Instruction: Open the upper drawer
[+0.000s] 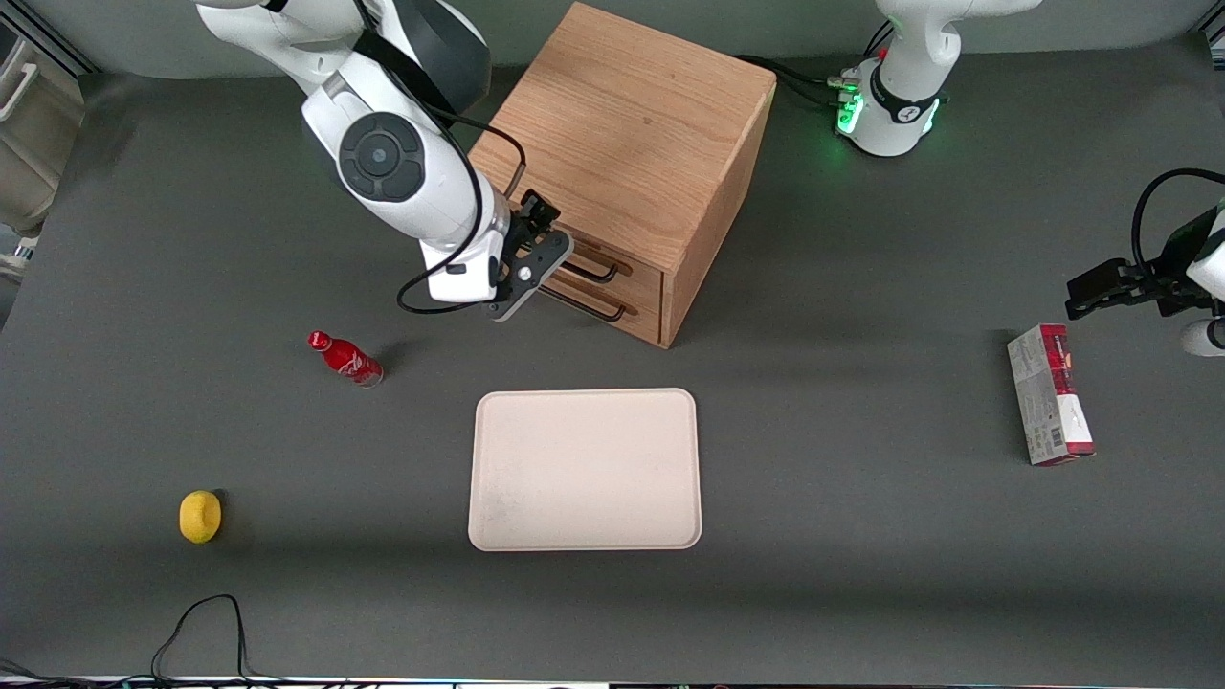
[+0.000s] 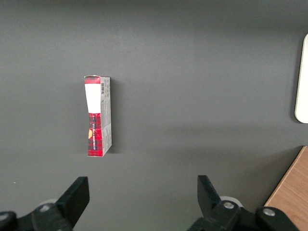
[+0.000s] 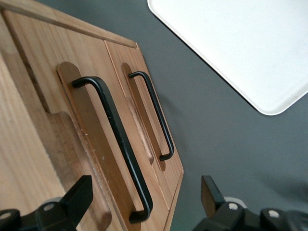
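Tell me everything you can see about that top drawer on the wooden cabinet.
The upper drawer is the topmost of two in the oak cabinet, with a light wood front and a black metal bar handle set over a shallow recess. It looks shut or nearly so, its front about level with the lower drawer. The gripper hovers in front of the handle, jaws open, touching nothing.

The working arm [image 1: 402,182] was glossy white with a dark grey round joint cap, black cables looping along it, and a black pincer [image 1: 524,251] on a grey screwed plate.
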### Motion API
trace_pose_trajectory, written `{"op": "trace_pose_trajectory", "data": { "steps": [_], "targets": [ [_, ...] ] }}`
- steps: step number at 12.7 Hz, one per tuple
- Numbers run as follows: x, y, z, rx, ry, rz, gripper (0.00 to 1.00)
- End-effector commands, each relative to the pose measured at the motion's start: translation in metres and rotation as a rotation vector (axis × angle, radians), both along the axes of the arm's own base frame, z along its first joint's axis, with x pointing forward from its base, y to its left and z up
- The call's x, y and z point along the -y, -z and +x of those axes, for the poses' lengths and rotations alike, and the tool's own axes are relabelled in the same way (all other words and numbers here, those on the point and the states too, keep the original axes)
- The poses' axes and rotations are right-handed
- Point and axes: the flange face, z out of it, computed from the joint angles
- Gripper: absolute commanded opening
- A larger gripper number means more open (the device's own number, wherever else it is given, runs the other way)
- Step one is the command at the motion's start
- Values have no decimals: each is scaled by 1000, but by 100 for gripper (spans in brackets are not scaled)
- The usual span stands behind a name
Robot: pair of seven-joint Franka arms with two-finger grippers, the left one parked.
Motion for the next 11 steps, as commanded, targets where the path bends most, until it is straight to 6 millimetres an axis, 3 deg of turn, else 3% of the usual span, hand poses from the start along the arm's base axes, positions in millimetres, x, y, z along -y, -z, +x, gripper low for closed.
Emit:
{"op": "trace_pose_trajectory", "data": {
  "steps": [1, 6, 11],
  "targets": [
    [-2, 13, -7, 15, -15, 14, 100],
    [-5, 41, -11, 44, -7, 26, 100],
    [-5, 52, -9, 50, -24, 37, 100]
  ]
}}
